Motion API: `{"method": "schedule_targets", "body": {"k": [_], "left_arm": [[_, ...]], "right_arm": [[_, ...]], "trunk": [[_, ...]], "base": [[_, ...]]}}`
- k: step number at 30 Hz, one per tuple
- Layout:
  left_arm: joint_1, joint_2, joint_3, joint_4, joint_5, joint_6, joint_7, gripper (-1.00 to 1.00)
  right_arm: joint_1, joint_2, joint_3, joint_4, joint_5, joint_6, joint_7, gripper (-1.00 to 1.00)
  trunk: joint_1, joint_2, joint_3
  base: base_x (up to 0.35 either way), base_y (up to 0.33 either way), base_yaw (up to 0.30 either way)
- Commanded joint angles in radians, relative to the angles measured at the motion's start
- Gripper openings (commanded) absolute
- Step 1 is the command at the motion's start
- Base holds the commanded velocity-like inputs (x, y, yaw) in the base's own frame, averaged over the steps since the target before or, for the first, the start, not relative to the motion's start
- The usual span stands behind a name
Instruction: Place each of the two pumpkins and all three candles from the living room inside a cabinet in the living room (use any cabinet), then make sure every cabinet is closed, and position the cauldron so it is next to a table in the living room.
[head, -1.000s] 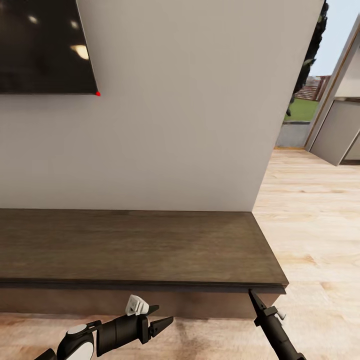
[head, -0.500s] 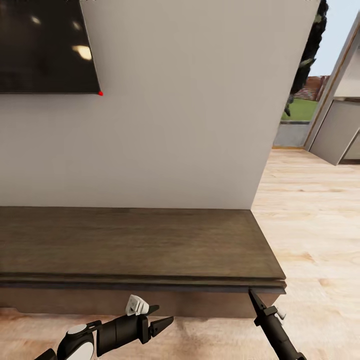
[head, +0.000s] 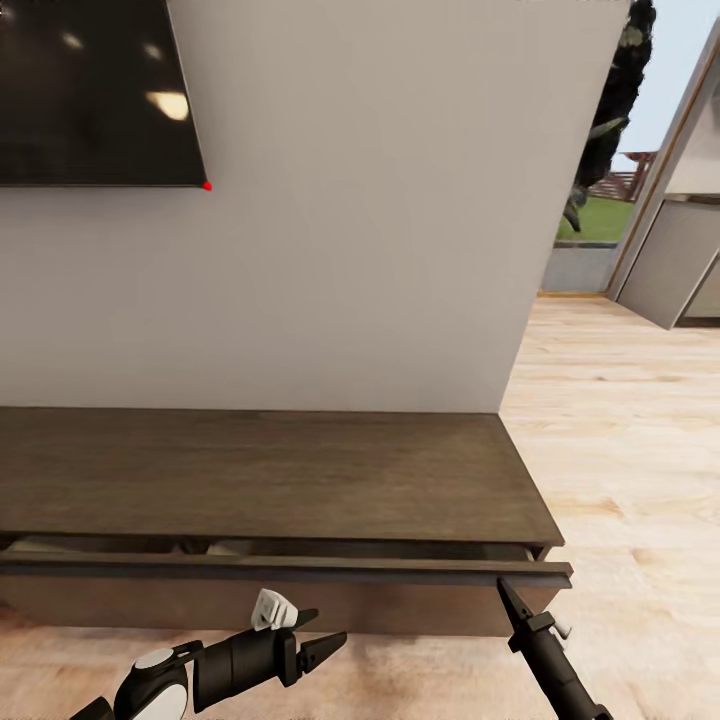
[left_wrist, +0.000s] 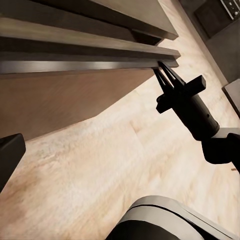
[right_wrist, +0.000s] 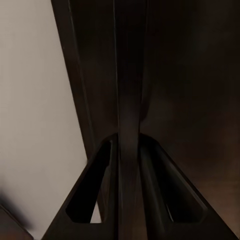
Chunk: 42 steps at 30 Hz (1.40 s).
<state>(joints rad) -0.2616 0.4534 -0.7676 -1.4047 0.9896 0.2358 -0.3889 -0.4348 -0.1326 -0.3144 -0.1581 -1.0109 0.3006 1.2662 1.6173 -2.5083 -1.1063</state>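
The long dark brown cabinet (head: 260, 470) stands against the white wall. Its top drawer front (head: 250, 600) is pulled out a little, leaving a narrow gap behind the lip. In that gap a few pale shapes (head: 232, 548) show, too little to name. My right gripper (head: 503, 588) is shut on the drawer front's top edge near its right end, also seen as the right gripper (left_wrist: 161, 70) and up close (right_wrist: 129, 145) with a finger on each side of the dark edge. My left gripper (head: 325, 640) hangs open in front of the drawer, holding nothing. Pumpkins, candles and cauldron are out of view.
A black TV screen (head: 90, 90) hangs on the wall above the cabinet's left part. Light wooden floor (head: 630, 450) stretches to the right of the cabinet. Beyond it are a doorway to the outdoors (head: 595, 215) and a grey panel (head: 670, 260).
The top drawer has slid out toward me with my right gripper on its edge, opening a gap under the cabinet top. The left arm has stayed put.
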Motion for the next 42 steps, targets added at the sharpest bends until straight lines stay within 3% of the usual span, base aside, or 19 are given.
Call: {"method": "schedule_targets", "body": {"k": [1,42], "left_arm": [[-0.001,0.001,-0.001,0.0,0.01,0.007,-0.001,1.0],[-0.001,0.001,-0.001,0.0,0.011,0.006,0.001,1.0]], "right_arm": [[-0.001,0.0,-0.006,-0.001,-0.017,0.02,0.01,-1.0],[-0.001,-0.001,-0.006,-0.001,-0.019,0.021,0.012,-1.0]], "trunk": [[0.0,0.0,-0.001],[0.0,0.0,-0.001]], "base": [[-0.056,0.0,0.0],[-0.138,0.0,0.0]]}}
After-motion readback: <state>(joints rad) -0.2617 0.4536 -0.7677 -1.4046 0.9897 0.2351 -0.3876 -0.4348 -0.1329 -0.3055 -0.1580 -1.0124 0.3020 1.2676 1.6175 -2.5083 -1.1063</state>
